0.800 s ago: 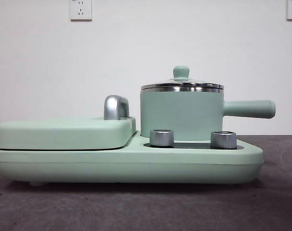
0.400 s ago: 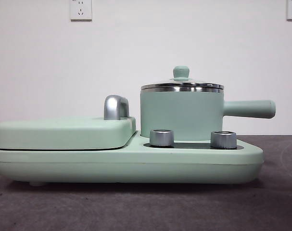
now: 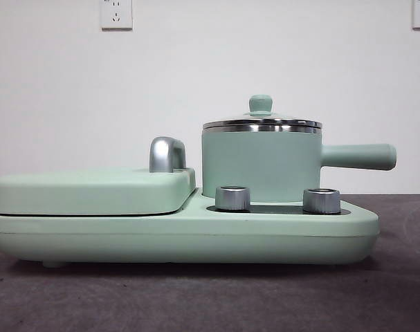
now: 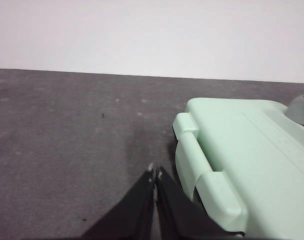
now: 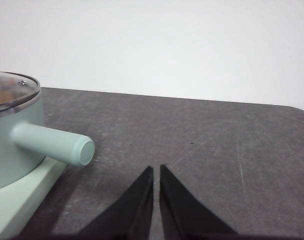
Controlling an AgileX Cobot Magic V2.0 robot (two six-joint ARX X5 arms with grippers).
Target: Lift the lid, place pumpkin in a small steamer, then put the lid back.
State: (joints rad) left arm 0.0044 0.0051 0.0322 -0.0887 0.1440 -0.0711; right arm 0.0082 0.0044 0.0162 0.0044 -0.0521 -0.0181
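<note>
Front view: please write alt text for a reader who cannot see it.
A mint-green small steamer with its glass lid on sits on the right of a mint-green cooker base, handle pointing right. A flat griddle cover with a chrome handle lies left; two metal knobs face front.

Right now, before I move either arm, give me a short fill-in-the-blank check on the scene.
1. The lid sits ____ the small steamer.
2. The steamer's long handle points toward the ____ gripper.
3. Both grippers' jaws are ____; the left gripper holds nothing.

Missing words: on; right; shut
</note>
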